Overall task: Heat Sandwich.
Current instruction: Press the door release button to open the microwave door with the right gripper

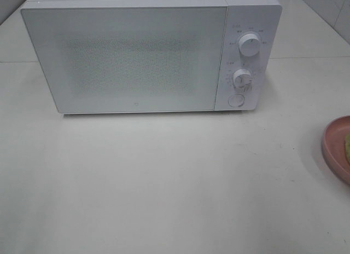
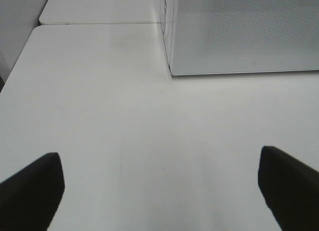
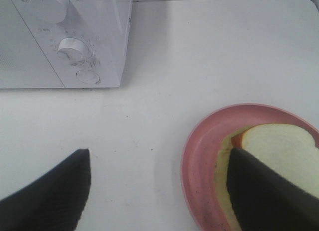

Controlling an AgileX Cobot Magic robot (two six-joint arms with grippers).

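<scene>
My left jaws stand wide apart with nothing between them. Their two dark fingers [image 2: 32, 191] hang above bare white bench [image 1: 164, 183], near the front left corner of the microwave [image 1: 131, 57].

The microwave sits at the back of the bench with its door shut. On the panel to the right of the door are an upper knob [image 1: 250, 45], a lower knob [image 1: 241, 78] and a round button [image 1: 235, 100] under them.

My right jaws are also spread and grip nothing. One finger [image 3: 50, 196] is over bare bench. The other finger [image 3: 264, 196] is over the pink plate [image 3: 192, 161] and hides part of the sandwich [image 3: 279, 146]. Whether that finger touches the food I cannot tell.

The sandwich lies on the plate. It shows a pale slice of bread with a brown crust on top and a yellowish layer beneath.

The plate rests on the bench to the right of the microwave and nearer the front, well apart from it. From the high camera it is cut off by the right edge of the picture, so only part of its rim shows there, with a yellow-green sliver of the sandwich.
</scene>
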